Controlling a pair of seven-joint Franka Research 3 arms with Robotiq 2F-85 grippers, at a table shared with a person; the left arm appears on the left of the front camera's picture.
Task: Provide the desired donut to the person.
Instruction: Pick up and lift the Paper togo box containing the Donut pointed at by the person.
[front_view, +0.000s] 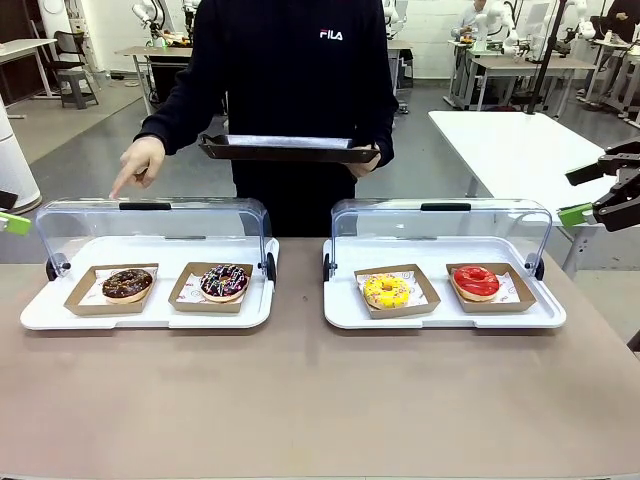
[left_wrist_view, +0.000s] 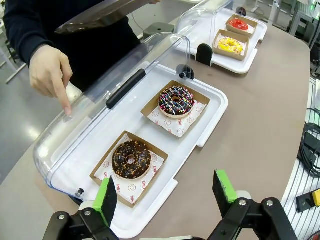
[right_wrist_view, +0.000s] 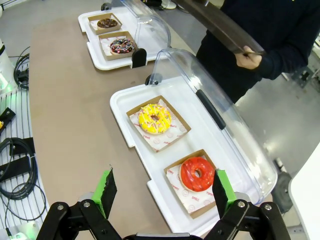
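- Across the table (front_view: 300, 400), at its far edge, the person (front_view: 290, 70) stands with a dark serving tray (front_view: 280, 150) held level at the waist by the tray-holding hand (front_view: 363, 160).
- Their pointing hand (front_view: 141, 160) aims an index finger down at the left clear cover (front_view: 150, 222), which is swung open over the back of the left display tray (front_view: 40, 312) (in the left wrist view the fingertip meets the plastic near its outer end).
- Below that end sits the chocolate donut (front_view: 127, 284) in a cardboard box, with the sprinkled donut (front_view: 224, 281) just beside it in a box of its own.
- On the right display tray (front_view: 440, 318), under the right clear cover (front_view: 440, 225), which is also open, the yellow donut (front_view: 386, 290) and the red donut (front_view: 476, 281) sit in separate boxes.
- The left gripper (left_wrist_view: 165, 189) hangs high above the table, out past the left end of the left display tray, well away from the chocolate donut, with its jaws spread wide and empty.
- The right gripper (right_wrist_view: 163, 186) hangs high up, out past the right end of the right display tray, well away from the red donut, also spread wide and holding nothing.
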